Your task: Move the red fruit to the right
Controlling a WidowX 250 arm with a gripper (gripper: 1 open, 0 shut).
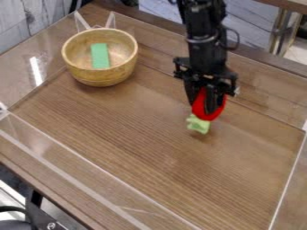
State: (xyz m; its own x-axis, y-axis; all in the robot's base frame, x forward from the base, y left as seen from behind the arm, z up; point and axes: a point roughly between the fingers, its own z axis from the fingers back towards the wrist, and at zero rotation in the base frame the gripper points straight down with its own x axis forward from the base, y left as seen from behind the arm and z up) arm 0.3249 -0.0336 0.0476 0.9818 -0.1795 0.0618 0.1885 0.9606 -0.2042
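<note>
One red fruit, one wooden bowl, one flat green block, one gripper, one wooden table.
</note>
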